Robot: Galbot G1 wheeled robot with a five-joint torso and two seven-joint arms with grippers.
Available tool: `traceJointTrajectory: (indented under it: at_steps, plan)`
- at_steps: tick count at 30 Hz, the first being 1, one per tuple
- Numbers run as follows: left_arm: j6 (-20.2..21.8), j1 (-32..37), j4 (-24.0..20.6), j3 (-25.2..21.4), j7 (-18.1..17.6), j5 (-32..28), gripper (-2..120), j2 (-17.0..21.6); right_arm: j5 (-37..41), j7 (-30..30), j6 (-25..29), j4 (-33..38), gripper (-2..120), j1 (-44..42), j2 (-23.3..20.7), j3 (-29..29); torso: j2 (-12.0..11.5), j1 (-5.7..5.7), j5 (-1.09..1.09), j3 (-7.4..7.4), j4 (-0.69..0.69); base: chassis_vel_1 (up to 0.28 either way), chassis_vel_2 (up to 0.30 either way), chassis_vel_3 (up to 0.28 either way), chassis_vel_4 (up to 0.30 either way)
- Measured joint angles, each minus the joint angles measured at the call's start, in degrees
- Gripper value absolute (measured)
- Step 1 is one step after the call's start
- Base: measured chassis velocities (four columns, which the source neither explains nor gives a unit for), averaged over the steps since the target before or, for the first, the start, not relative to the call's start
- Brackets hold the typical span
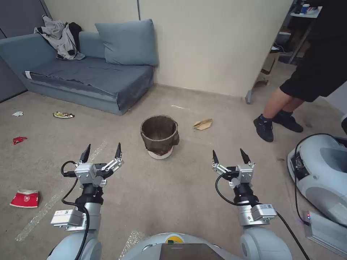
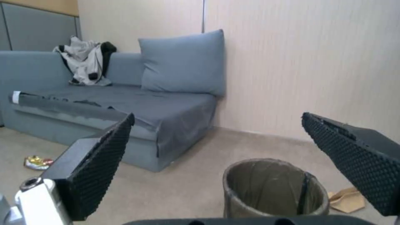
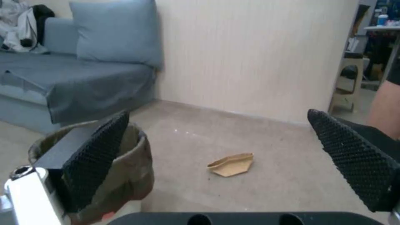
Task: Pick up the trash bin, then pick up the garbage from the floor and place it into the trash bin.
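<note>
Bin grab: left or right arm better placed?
Slight edge to the left. The bin stands on the floor ahead, between both open, empty grippers. The left gripper is a bit nearer its rim than the right gripper, and the left wrist view sees into the bin's mouth.

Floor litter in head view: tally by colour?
Red: 2, crushed cup and red wrapper
Gold: 1, snack wrapper
White: 1, tissue scrap
Tan: 1, folded paper
Total: 5
</note>
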Motion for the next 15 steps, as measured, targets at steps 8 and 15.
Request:
traceJointTrajectory:
  at_steps: [8,15]
  plan:
    - [0.0,0.0,-0.1,-0.1,0.1,0.0,100,0.2,-0.2,-0.1,-0.1,0.1,100,-0.1,0.1,0.0,0.0,0.0,0.0,0.0,0.01,-0.081,0.087,0.097,-0.093]
    - [0.0,-0.1,-0.2,-0.2,0.1,0.0,100,0.2,-0.3,-0.2,0.0,0.0,100,0.2,0.4,0.0,0.0,0.0,0.0,0.0,0.01,-0.075,0.073,0.073,-0.081]
